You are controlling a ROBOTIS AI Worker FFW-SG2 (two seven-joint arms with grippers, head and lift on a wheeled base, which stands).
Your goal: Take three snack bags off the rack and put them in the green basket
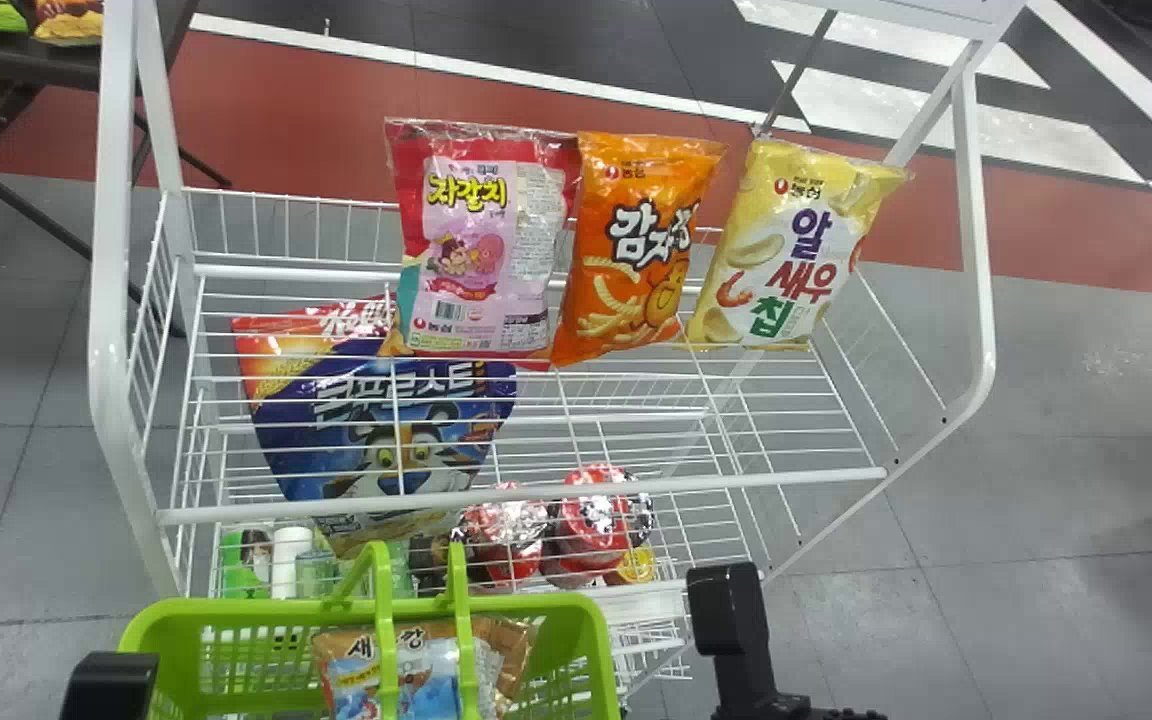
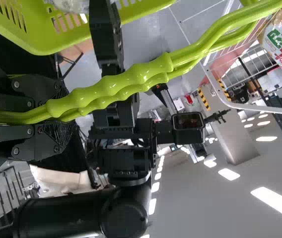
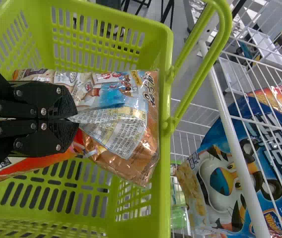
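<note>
Right gripper (image 3: 74,119): pinches a snack bag (image 3: 113,129) inside the green basket (image 1: 236,608)
Left gripper (image 2: 64,115): clamps the basket's handles (image 2: 126,82)
Rack (image 1: 536,497): displays three bags (image 1: 636,250) on top

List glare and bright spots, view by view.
Head view: white glare on the red packs low in the rack; left wrist view: glaring ceiling lights, shine along the green basket handles; right wrist view: highlights on the creased snack bag.
</note>
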